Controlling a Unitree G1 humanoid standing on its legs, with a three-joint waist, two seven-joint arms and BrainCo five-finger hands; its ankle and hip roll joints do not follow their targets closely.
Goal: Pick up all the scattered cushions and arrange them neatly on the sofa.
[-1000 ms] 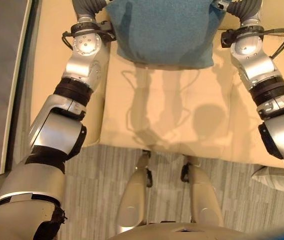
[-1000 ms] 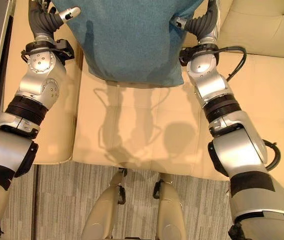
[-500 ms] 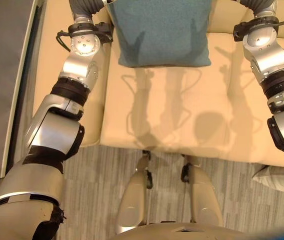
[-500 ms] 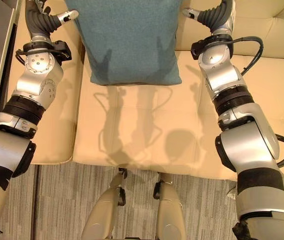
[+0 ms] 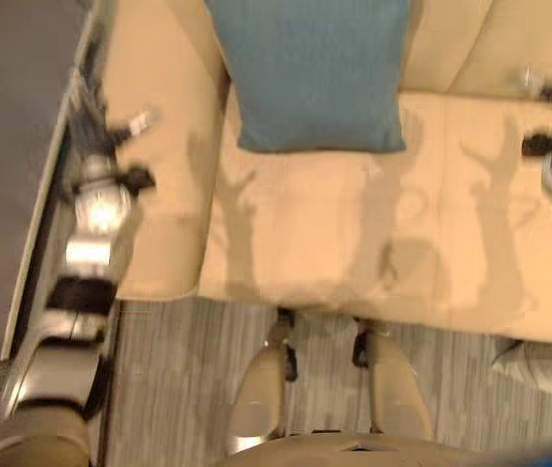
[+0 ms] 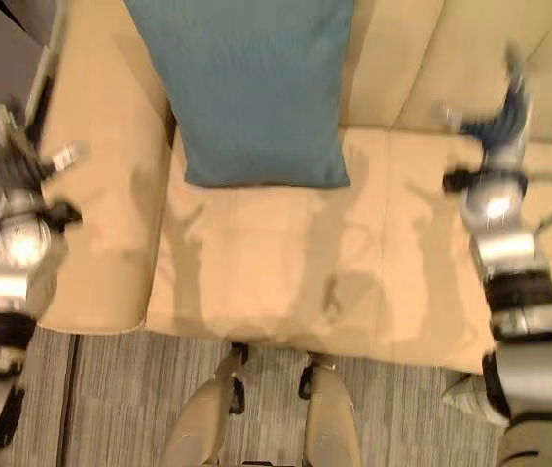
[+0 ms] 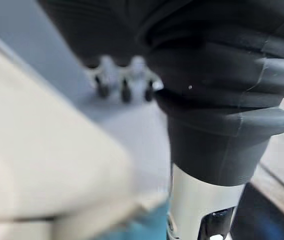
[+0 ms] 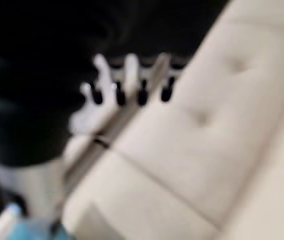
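A teal cushion [image 6: 256, 88] stands on the cream sofa seat [image 6: 276, 272] and leans on the backrest, free of both hands. My left hand [image 6: 24, 167] hovers over the sofa's left armrest [image 6: 100, 204], well to the cushion's left, its fingers [image 7: 123, 85] straight and holding nothing. Out to the cushion's right, my right hand [image 6: 497, 122] hangs above the neighbouring seat, also open, with its fingers [image 8: 131, 82] spread in front of the tufted backrest. A pale cushion [image 5: 538, 365] lies on the floor by the sofa's front right.
Grey striped carpet [image 6: 120, 399] runs along the sofa's front. A dark floor strip [image 5: 13, 146] borders the armrest on the left. The seat in front of the teal cushion is bare.
Both hands have let go of the teal cushion and swung outward, left over the armrest, right over the neighbouring seat. The cushion now rests against the backrest.
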